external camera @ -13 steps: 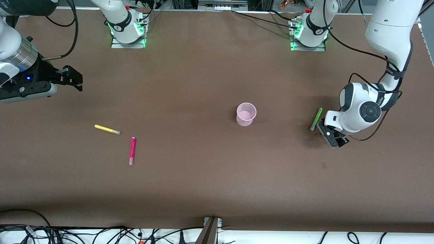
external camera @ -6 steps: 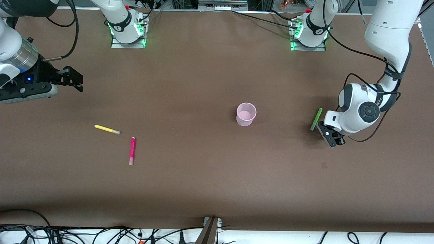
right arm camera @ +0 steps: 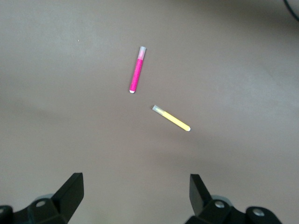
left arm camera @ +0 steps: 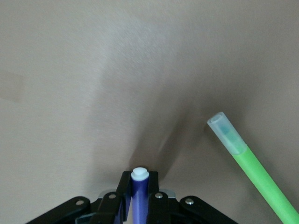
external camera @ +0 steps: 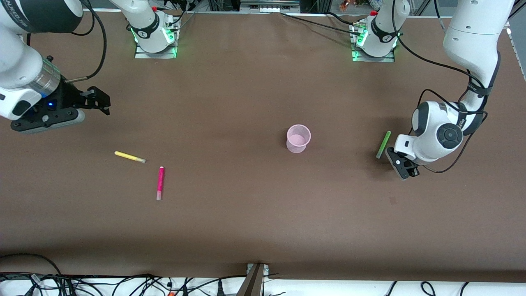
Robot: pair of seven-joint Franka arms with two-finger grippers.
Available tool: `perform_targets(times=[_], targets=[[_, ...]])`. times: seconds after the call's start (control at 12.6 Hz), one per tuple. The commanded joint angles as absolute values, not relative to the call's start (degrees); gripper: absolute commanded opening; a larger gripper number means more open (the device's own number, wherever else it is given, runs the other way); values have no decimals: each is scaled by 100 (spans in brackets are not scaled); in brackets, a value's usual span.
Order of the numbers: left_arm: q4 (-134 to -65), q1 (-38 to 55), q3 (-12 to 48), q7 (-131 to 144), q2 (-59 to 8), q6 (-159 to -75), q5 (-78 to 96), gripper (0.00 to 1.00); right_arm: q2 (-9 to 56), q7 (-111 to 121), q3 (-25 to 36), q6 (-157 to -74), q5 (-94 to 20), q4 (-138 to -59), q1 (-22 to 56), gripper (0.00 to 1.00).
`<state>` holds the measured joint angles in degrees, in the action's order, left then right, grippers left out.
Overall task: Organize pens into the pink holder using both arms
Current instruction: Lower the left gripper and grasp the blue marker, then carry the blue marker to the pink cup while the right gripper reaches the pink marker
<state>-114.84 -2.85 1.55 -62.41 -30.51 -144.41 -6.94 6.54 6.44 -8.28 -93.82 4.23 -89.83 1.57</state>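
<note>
The holder (external camera: 298, 138) stands upright near the middle of the surface (external camera: 246, 222). Toward the right arm's end lie two pens close together: one pen (external camera: 130, 157) lies flat, and a second pen (external camera: 160, 183) lies just beside it, nearer the front camera. Toward the left arm's end a third pen (external camera: 383, 144) lies flat, well apart from the holder. The left gripper (external camera: 403, 166) sits low just beside that third pen, its jaws closed on a fourth pen (left arm camera: 138, 196). The right gripper (external camera: 98, 101) hangs over the right arm's end, jaws spread.
</note>
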Motion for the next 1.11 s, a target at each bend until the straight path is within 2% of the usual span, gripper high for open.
perform_targets(times=[0.0,0.16,0.32,0.48,0.64,0.88,1.03], targets=[[-10989,-325,552,-6328,-2673,-13391,-380,0,702,354,-835,-9457,343,-9167,220,100],[-10365,-316,816,-6328,-2663,-12371,444,0,852,-94,-835,-9570,386,-9176,228,100],[-10152,-290,896,-6328,-2654,-11937,1454,0,1010,-403,-826,-9729,396,-9176,272,100],[-10142,-325,1237,-6293,-2654,-11473,2394,0,1238,-736,-826,-9992,343,-9167,325,100],[-10134,-316,1545,-6293,-2646,-11347,3423,0,1729,-844,-835,-10273,360,-9114,412,100],[-10072,-185,2099,-6302,-2698,-11425,4339,0,2117,-844,-835,-10668,334,-9167,492,100],[-10081,-123,2485,-6345,-2698,-11958,4614,0,2503,-852,-826,-11238,316,-9298,483,100]])
